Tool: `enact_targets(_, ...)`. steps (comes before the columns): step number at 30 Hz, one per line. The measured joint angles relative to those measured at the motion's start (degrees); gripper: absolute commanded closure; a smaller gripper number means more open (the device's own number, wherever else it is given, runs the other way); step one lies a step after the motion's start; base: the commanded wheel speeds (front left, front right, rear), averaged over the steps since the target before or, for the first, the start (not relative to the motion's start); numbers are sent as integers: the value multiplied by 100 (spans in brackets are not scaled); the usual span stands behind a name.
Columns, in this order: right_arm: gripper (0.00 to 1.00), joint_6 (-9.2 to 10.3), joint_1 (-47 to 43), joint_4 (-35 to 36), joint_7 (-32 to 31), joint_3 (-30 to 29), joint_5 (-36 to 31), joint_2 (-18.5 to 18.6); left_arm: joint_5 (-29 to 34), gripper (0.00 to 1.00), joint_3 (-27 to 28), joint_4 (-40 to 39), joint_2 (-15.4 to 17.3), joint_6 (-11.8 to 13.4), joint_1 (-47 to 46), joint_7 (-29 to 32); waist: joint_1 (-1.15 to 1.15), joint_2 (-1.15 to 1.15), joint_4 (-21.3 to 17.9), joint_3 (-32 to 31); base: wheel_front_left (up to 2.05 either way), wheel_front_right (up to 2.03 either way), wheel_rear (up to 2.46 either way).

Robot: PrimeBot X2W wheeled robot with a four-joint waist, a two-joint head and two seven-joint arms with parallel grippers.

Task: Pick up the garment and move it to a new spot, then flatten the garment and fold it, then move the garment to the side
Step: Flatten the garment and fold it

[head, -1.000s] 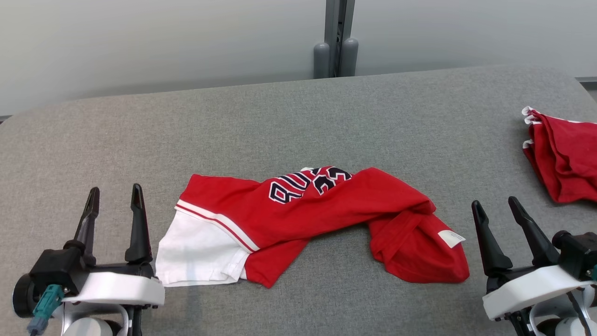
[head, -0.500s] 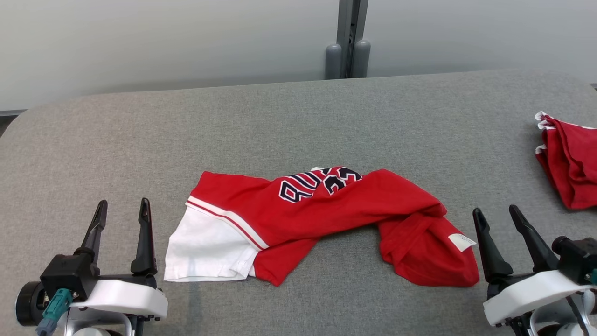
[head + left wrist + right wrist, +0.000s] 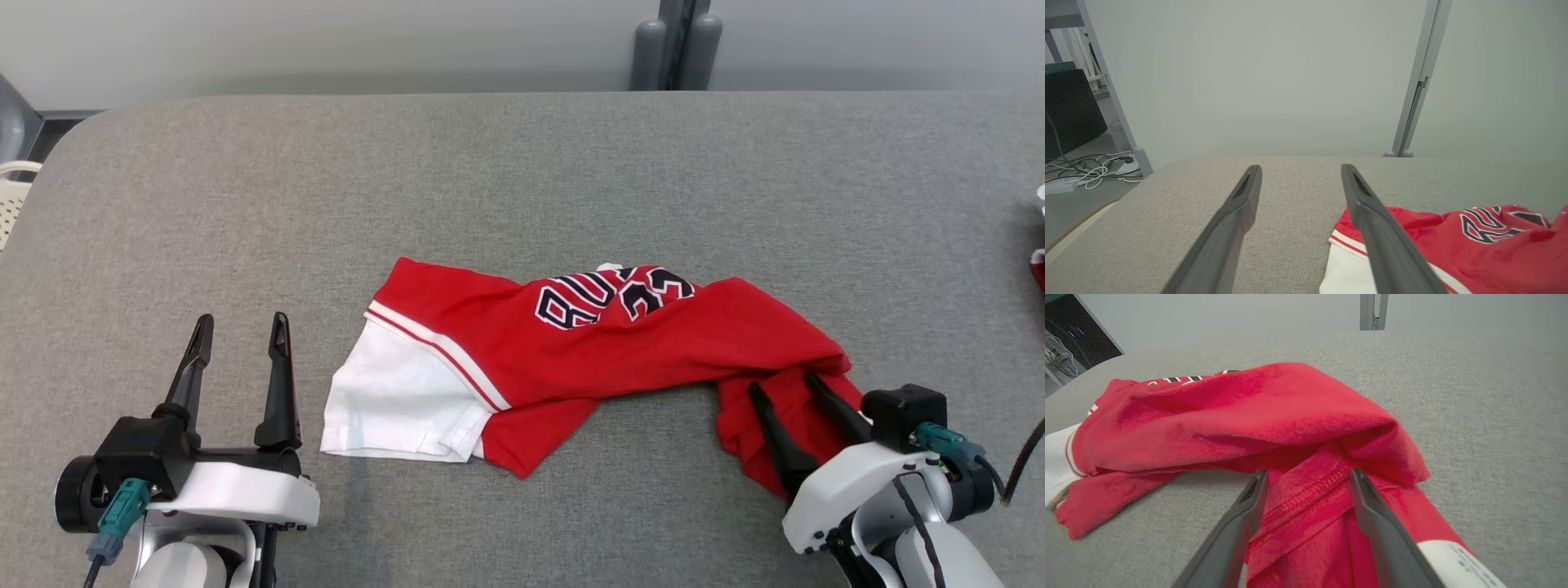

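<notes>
The red garment (image 3: 620,343) lies crumpled across the middle of the grey table (image 3: 490,163), with its white panel (image 3: 400,400) toward my left and its bunched red end toward my right. My right gripper (image 3: 781,382) is down at that bunched end, fingers apart, straddling a seamed fold (the one just ahead of the white label (image 3: 1457,559)), because a thick ridge of cloth gives me something to pinch. Nothing is clamped yet. My left gripper (image 3: 242,319) sits just beside the white panel, fingers spread too, placed, I judge, to take that end for the lift.
</notes>
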State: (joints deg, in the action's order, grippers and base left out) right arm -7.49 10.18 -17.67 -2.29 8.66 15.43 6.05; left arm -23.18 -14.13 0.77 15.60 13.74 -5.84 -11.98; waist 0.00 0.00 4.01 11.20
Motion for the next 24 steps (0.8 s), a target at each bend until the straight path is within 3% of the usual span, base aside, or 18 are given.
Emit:
enact_targets(6, 0, 0, 403, -589, 127, -127, -201, -69, 0, 0, -32, 120, -60, -14, -85, -71, 0, 0, 129, 161, 0, 0, 0)
enact_targets(7, 15, 0, 443, -670, 127, -148, -242, -93, 0, 0, -35, 138, -71, -16, -100, -81, 0, 0, 139, 183, 0, 0, 0)
enact_targets(8, 58, 0, 466, -719, 133, -164, -267, -110, -1, 0, -38, 165, -82, -33, -117, -101, 0, 0, 145, 201, 0, 0, 0)
enact_targets(9, 84, 0, 475, -757, 132, -182, -289, -120, -1, 0, -47, 185, -94, -34, -140, -115, 0, 0, 146, 213, 0, 0, 0)
enact_targets(10, 100, 0, 475, -766, 134, -199, -287, -132, -1, 0, -51, 202, -107, -37, -161, -121, 0, 0, 143, 222, 0, 0, 0)
enact_targets(16, 100, 0, 170, -358, 190, -266, -244, -175, -1, 0, -48, 312, -107, -78, -201, -175, 0, 0, 4, 220, 0, 0, 0)
enact_targets(24, 100, 0, -579, 1002, 71, -196, -70, -156, -13, 0, -14, 390, -48, -115, -246, -213, 0, 0, -330, 128, 0, 0, 0)
